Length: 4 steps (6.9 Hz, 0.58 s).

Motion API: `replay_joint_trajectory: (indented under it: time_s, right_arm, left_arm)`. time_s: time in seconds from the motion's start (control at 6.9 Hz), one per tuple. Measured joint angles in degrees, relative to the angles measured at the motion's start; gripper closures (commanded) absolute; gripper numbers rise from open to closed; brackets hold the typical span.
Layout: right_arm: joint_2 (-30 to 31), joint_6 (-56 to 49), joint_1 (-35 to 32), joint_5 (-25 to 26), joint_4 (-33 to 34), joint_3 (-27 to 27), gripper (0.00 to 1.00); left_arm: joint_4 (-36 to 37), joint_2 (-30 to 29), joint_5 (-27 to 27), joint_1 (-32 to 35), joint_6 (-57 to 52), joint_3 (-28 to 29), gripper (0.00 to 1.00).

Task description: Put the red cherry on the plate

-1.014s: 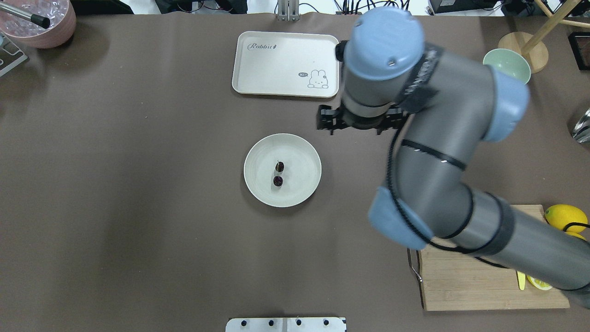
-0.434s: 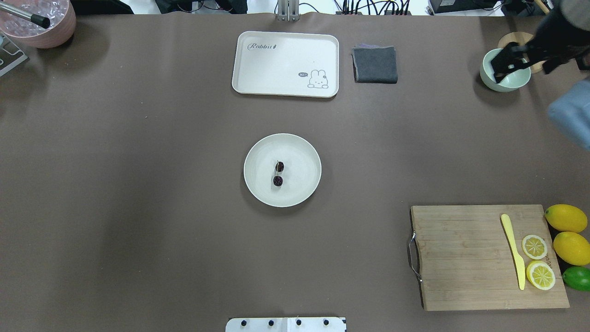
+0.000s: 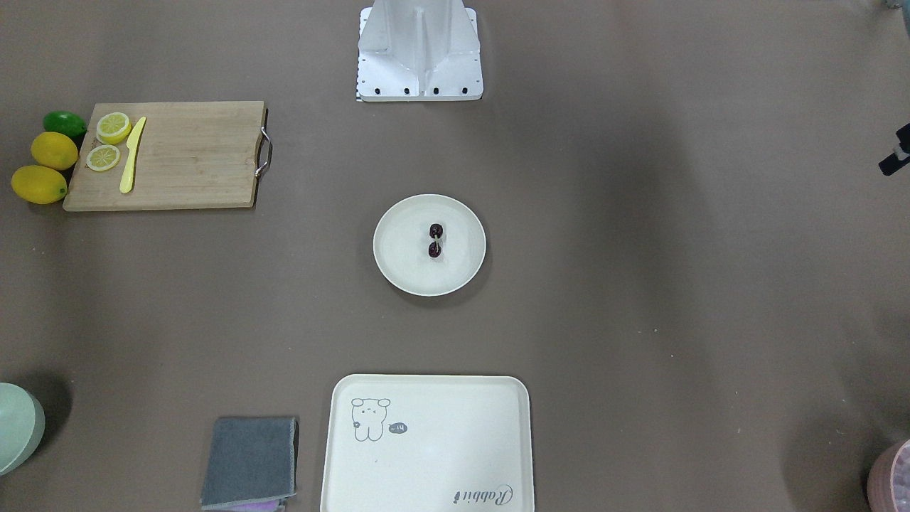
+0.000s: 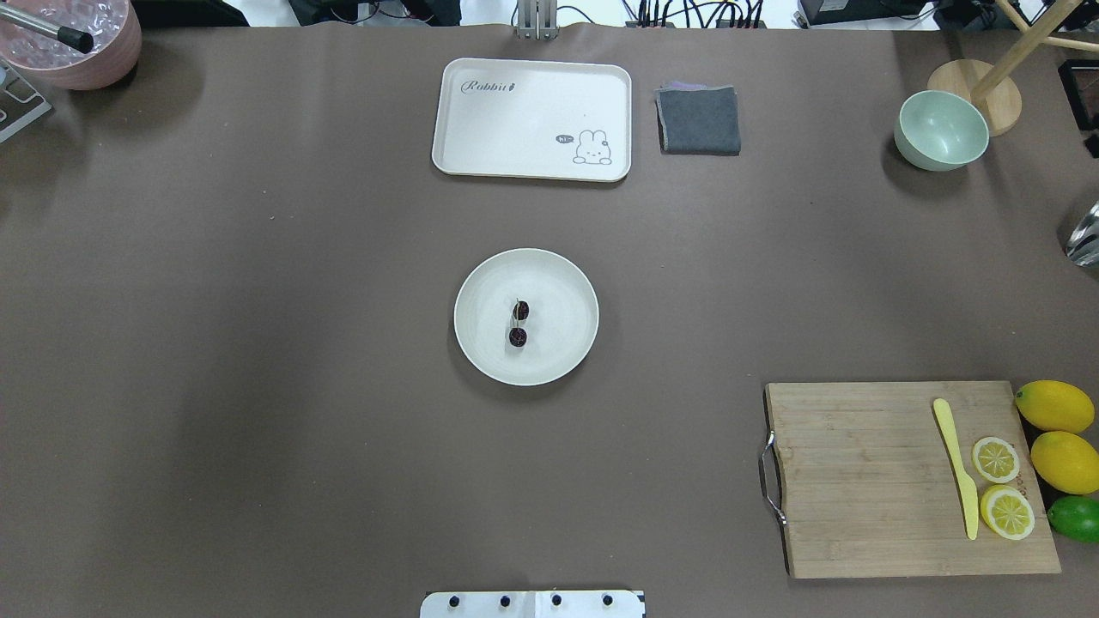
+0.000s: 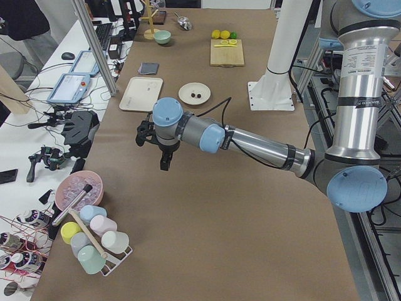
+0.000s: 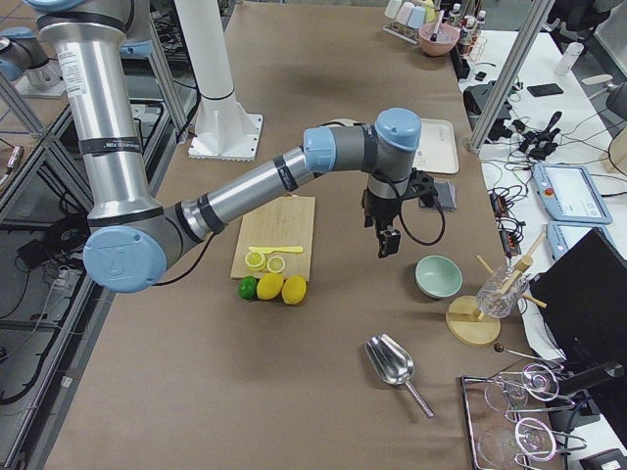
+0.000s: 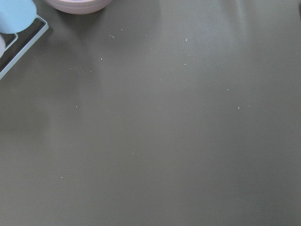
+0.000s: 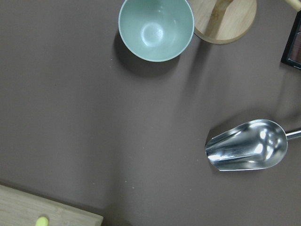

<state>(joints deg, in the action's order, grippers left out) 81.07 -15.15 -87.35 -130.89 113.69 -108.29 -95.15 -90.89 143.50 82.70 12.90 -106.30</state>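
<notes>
The red cherry (image 4: 519, 324) lies near the middle of the plate (image 4: 481, 343). It is two tiny dark balls side by side, and nothing holds them. The job looks done.

The right gripper (image 6: 388, 238) hangs high over the table, well away from the plate, out toward the table's end. Below it and a little farther out are the green bowl (image 8: 155, 28) and the shiny scoop (image 8: 247, 146). The cutting board (image 4: 910, 481) with the lemons (image 4: 1056, 425) sits back toward the robot from it. It shows only in the side view, and its fingers are apart.

The left gripper (image 5: 164, 150) hangs over bare table at the other end, close to the pink bowl (image 5: 78, 191). Its fingers are apart too.

The best thing now is to keep both arms away, so the cherry is not bumped off.
</notes>
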Motion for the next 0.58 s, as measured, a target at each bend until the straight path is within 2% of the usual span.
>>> replay_joint_trajectory:
  time_s: [0.29,0.58]
  right_arm:
    - [4.0,-4.9,-3.8,-1.9,-0.1,-3.1,0.0]
    - [7.5,-7.5,-4.6,-1.8,-0.8,-5.8,0.0]
  left_arm:
    - [-0.2,0.8,-1.4,-2.7,1.0,-0.5,0.02]
    - [-0.3,4.6,-1.5,-2.7,0.7,-1.5,0.02]
